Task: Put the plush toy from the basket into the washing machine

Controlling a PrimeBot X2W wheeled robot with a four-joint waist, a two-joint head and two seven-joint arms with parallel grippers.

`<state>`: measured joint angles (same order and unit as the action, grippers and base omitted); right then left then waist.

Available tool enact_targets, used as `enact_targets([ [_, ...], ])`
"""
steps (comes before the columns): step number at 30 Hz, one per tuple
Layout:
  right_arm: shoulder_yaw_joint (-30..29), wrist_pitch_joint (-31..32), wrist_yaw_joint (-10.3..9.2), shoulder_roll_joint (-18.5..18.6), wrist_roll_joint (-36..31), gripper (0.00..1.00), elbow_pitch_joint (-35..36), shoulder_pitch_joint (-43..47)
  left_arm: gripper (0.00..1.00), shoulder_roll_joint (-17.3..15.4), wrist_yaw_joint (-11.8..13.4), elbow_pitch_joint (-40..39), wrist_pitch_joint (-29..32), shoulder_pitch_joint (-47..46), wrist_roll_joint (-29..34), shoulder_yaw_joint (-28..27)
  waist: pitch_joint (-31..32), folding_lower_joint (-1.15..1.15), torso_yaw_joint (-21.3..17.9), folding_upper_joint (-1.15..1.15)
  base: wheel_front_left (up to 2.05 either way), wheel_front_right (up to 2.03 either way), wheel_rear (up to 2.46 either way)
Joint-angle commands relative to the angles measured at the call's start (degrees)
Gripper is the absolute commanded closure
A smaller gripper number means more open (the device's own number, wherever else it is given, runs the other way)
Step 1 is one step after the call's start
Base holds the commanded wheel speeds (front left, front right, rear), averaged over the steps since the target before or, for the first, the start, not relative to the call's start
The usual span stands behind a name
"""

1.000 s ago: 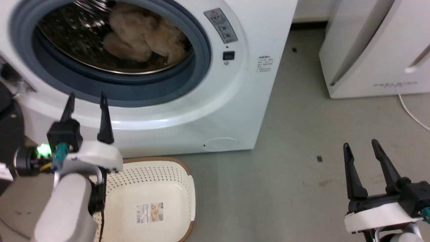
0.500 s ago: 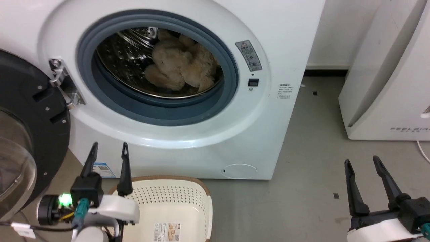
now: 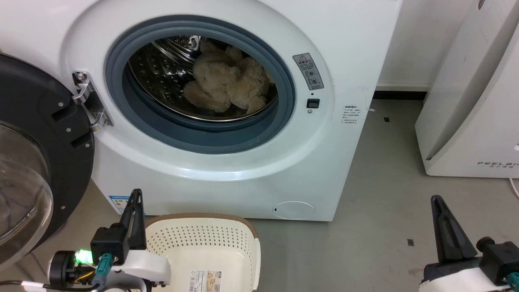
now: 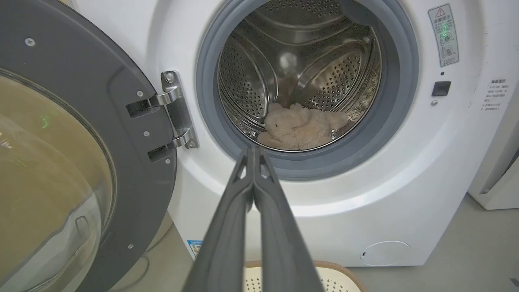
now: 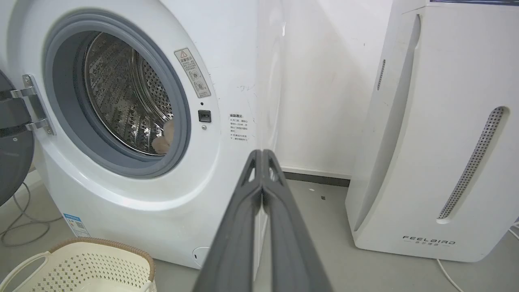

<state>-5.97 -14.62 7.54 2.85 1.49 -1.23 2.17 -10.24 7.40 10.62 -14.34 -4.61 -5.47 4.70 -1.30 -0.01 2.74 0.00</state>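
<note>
Grey floor [image 3: 385, 182], basket [image 3: 202, 216] empty. Plush toy [image 3: 227, 87] lies crosswise in washer [image 3: 243, 174], up ahead of nearer left claw [image 3: 136, 194]. It and right claw [image 3: 438, 200] are pinched together, empty.

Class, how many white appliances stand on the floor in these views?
2. The washing machine stands at the left, its door open; the slanted appliance marked FEELBIRD stands to its right. Others may lie out of view.
</note>
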Motion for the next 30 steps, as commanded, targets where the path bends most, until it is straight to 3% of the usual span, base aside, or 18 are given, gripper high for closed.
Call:
enact_targets([
  [1, 0.2, 0.5, 0.00, 0.0, -0.1, 1.00, 0.1, -0.1, 1.00, 0.2, -0.3, -0.4, 0.3, 0.2, 0.2, -0.2, 0.0, 0.01, 0.0, 0.00, 0.00, 0.00, 0.00],
  [30, 1.5, 3.8, -0.01, 0.0, -0.4, 1.00, 0.3, -0.6, 1.00, 1.9, -2.0, -2.8, 3.6, 1.2, 1.5, -1.2, 0.3, 0.01, -0.7, 0.00, 0.00, 0.00, 0.00],
])
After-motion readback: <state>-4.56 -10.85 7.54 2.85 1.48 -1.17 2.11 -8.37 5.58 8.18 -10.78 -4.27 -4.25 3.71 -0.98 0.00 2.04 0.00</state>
